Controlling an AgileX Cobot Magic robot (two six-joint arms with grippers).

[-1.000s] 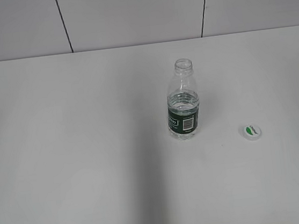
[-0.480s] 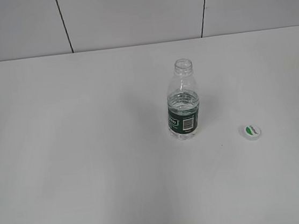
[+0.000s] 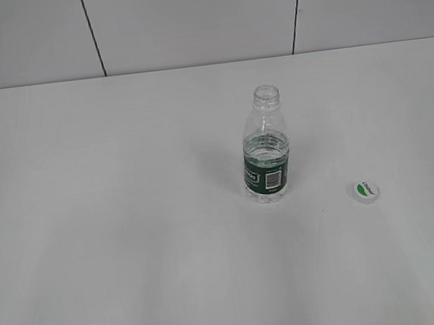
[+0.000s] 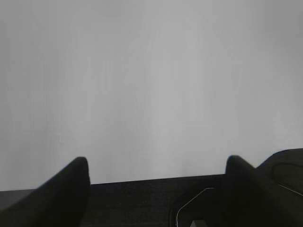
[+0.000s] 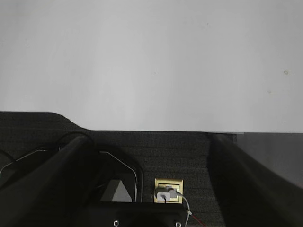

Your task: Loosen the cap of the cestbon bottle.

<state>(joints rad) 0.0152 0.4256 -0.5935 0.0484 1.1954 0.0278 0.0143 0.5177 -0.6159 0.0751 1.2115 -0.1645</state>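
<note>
- My left fingers [image 4: 156, 198] stand wide apart and hold nothing. Below them I see only the bare white table [image 4: 151, 85] and its front edge; they are well apart from the task's things.
- The cestbon bottle [image 3: 264, 145] stands upright near the middle of the table, a little to the right. Its mouth is open, with no cap on it. Water fills it to about the top of the dark green label.
- I judge the bottle is light and its clear wall is thin and soft, so a hard squeeze can dent it and push water out of the open neck. The label band looks the best place to hold it, because the plastic there is backed by water; the smooth wall may be slippery.
- The cap [image 3: 366, 191] lies flat on the table to the right of the bottle, apart from it, green mark up. It is already off, so I judge the loosening is done.
- My right fingers [image 5: 147, 184] are also spread wide and empty, over the table edge and the dark floor with a brass socket [image 5: 168, 190].
</note>
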